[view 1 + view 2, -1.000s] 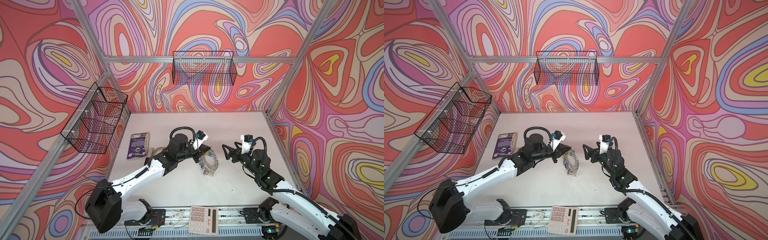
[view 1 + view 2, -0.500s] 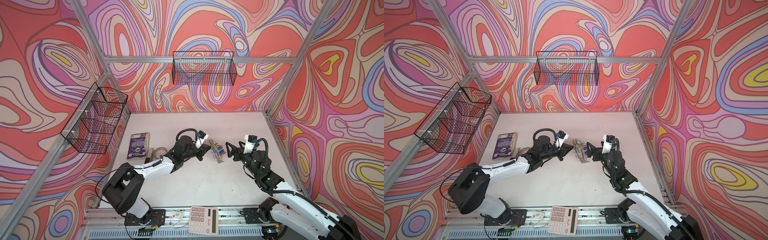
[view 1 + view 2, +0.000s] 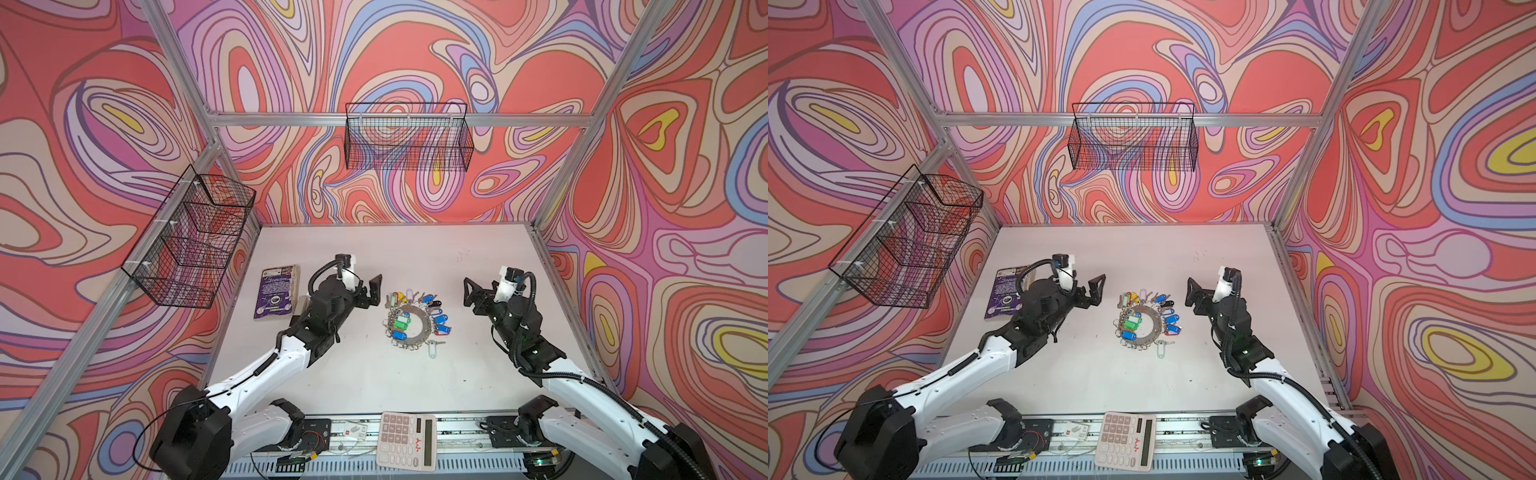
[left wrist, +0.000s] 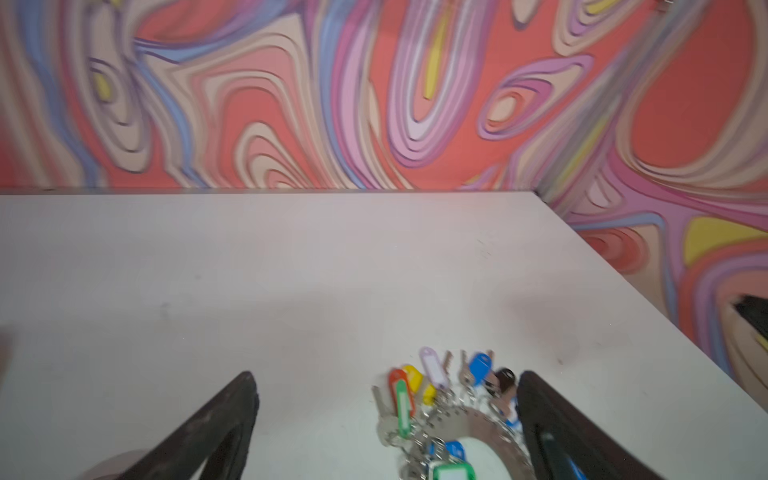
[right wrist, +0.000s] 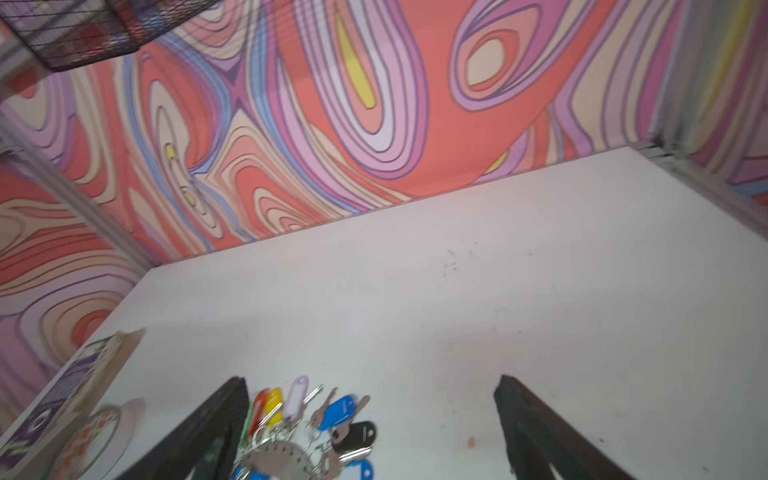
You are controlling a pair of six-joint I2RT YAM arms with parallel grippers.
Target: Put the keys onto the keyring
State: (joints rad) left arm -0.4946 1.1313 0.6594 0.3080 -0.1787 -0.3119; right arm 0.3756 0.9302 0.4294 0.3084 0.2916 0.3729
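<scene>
The keyring [image 3: 423, 321] [image 3: 1149, 328], a flat grey metal disc, lies flat on the white table midway between both arms. Keys with coloured tags [image 3: 436, 309] [image 3: 1169, 309] fan out from its far and right rim, and green and blue tags lie in its hole. A white-tagged key [image 3: 433, 348] [image 3: 1162, 349] lies at its near right edge; whether it is attached I cannot tell. My left gripper [image 3: 371, 291] [image 4: 386, 376] hovers open just left of the ring. My right gripper [image 3: 471, 291] [image 5: 372, 380] hovers open to its right. Both are empty.
A purple book [image 3: 276, 293] lies at the left beside my left arm, with a tape roll [image 5: 91, 440] next to it. A calculator [image 3: 407, 440] sits on the front rail. Wire baskets hang on the back wall [image 3: 409, 141] and left wall [image 3: 191, 237].
My left gripper carried the keyring towards the right gripper, then opened and drew back left. The keyring now lies flat on the table. My right gripper backed off to the right.
</scene>
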